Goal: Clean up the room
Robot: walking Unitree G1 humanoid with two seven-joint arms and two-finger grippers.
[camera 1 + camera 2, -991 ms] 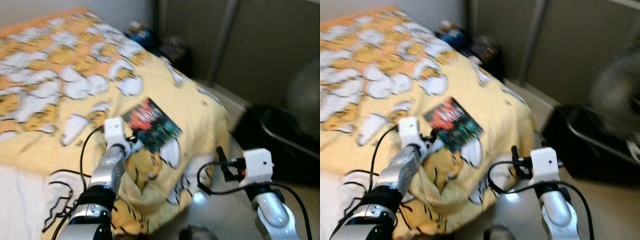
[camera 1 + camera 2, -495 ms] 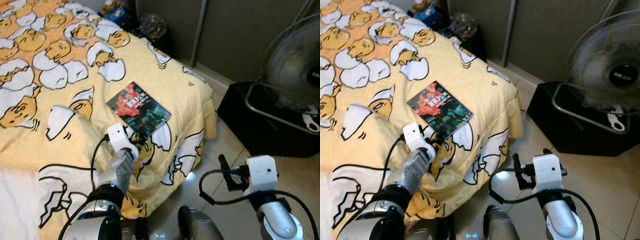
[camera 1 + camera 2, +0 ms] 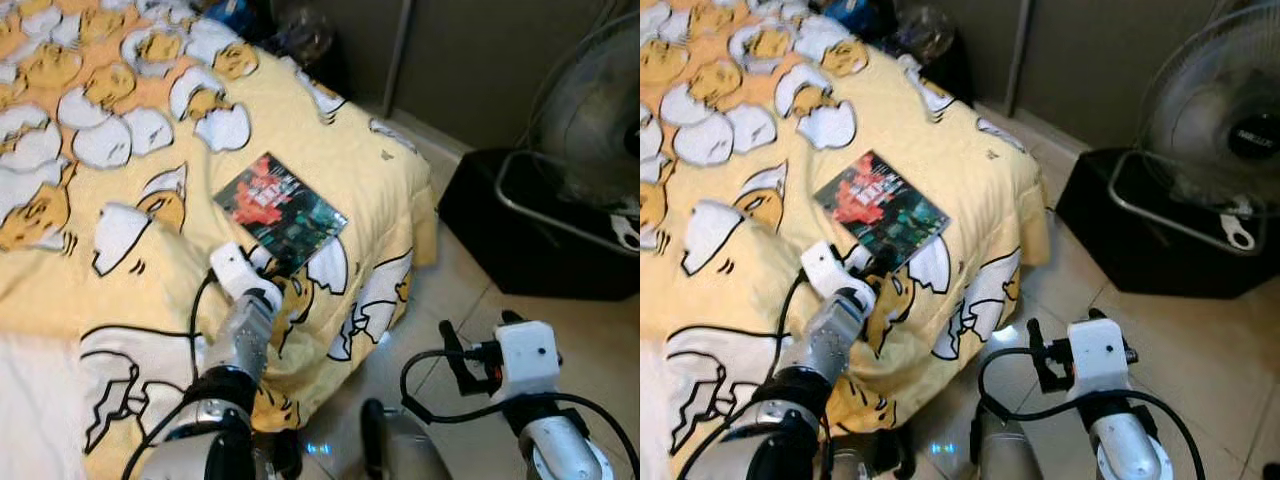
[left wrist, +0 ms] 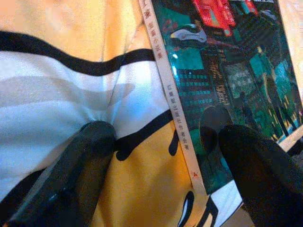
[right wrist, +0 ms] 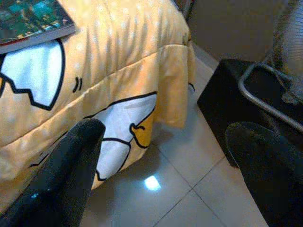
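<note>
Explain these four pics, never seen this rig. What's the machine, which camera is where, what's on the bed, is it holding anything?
It is a walking humanoid robot with two silver arms, each ending in two long black fingers. The two wide pictures come from a stereo camera on its head, looking down. The two close ones come from cameras on its wrists, looking along the fingers.

On the bed lies a yellow blanket printed with cartoon eggs, and on it a book with a dark red and teal cover. The left gripper is at the book's near edge with its fingers open, one on each side of the spine; nothing is gripped yet. The right gripper hangs open over the tiled floor, beside a fan.
</note>
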